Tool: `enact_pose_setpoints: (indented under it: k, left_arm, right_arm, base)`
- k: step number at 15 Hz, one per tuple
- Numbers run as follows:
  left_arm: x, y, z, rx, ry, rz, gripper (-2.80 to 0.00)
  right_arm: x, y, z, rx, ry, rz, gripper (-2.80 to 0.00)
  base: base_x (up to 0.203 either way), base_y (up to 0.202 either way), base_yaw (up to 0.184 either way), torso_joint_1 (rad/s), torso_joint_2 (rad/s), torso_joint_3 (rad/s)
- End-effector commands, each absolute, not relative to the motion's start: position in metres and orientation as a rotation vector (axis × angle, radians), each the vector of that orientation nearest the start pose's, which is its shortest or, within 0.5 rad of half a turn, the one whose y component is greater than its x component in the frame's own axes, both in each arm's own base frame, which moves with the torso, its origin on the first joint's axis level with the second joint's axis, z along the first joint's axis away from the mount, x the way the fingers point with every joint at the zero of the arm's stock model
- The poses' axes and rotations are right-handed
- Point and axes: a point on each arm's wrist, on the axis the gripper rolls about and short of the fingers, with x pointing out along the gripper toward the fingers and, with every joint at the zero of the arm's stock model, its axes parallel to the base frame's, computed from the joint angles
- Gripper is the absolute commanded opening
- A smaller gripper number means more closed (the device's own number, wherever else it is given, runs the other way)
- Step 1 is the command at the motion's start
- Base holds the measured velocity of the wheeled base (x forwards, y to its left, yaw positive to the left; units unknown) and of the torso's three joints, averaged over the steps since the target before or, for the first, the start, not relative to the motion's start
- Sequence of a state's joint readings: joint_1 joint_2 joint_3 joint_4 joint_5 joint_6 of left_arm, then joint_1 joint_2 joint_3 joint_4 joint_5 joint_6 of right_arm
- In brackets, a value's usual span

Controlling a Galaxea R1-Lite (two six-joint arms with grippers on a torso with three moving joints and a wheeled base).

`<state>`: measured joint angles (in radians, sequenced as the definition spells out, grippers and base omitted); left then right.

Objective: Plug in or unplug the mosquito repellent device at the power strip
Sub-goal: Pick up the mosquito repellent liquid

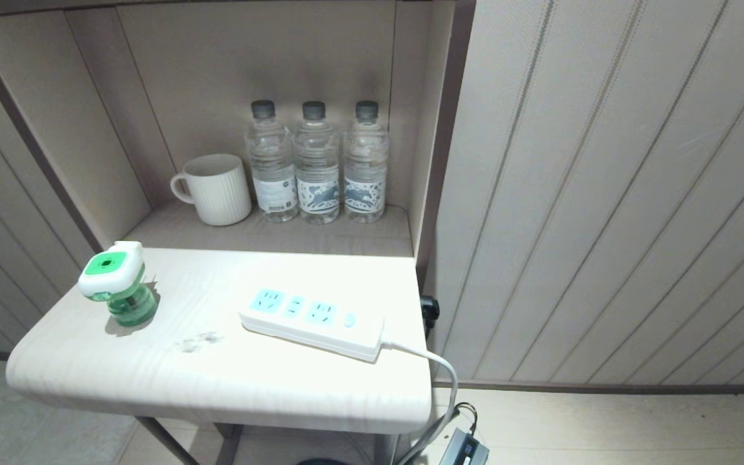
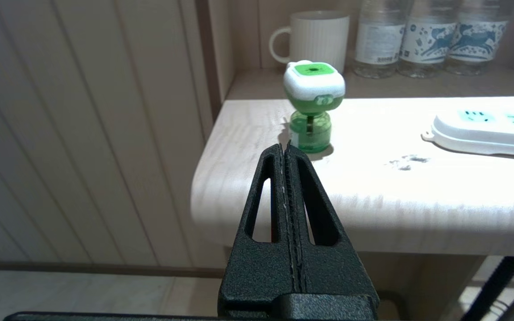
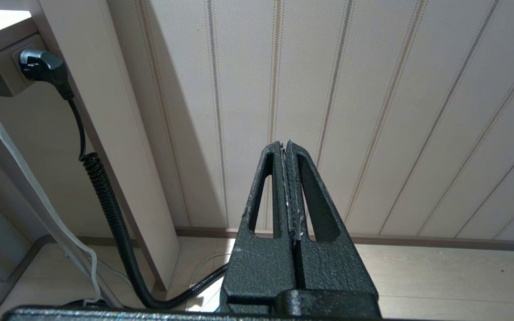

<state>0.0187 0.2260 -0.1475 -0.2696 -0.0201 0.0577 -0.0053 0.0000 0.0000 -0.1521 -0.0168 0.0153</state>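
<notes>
The mosquito repellent device [image 1: 117, 283] stands upright and unplugged at the left of the pale table top [image 1: 152, 381]: a green bottle under a white head with a green top face. To its right, apart from it, lies the white power strip [image 1: 312, 322] with light-blue sockets and a white cord [image 1: 433, 361]. Neither arm shows in the head view. My left gripper [image 2: 285, 146] is shut and empty, short of the table's front edge, pointing at the device [image 2: 312, 104]. The strip's end [image 2: 484, 129] shows there too. My right gripper [image 3: 284, 145] is shut and empty, facing the wall.
A white mug [image 1: 216, 188] and three clear water bottles [image 1: 315, 165] stand on the shelf behind the table. A panelled wall [image 1: 604, 194] runs along the right. A black plug [image 3: 43, 67] with a coiled cable [image 3: 105, 200] sits under the table's right side.
</notes>
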Motion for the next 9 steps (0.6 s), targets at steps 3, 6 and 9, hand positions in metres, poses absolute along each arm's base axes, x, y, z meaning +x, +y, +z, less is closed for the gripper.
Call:
enact_pose_setpoints:
  k: [3,6,9]
  left_arm:
    - [0.028,-0.001,0.161,0.061,-0.055,-0.063,-2.71]
    - [0.032,-0.002,0.165,-0.003,-0.05,-0.115,0.0]
    - [0.04,-0.002,0.19,-0.115,-0.077,-0.135,0.0]
  right_arm:
    - [-0.024,0.0,0.091,0.016,-0.154,-0.02,-2.8]
    - [-0.024,0.0,0.091,0.016,-0.152,-0.02,-2.8]
    - [-0.024,0.0,0.091,0.016,-0.154,-0.021,-2.8]
  base:
    - [0.0,0.0,0.0,0.0,0.0,0.0]
    - [0.0,0.0,0.0,0.0,0.0,0.0]
    - [0.0,0.0,0.0,0.0,0.0,0.0]
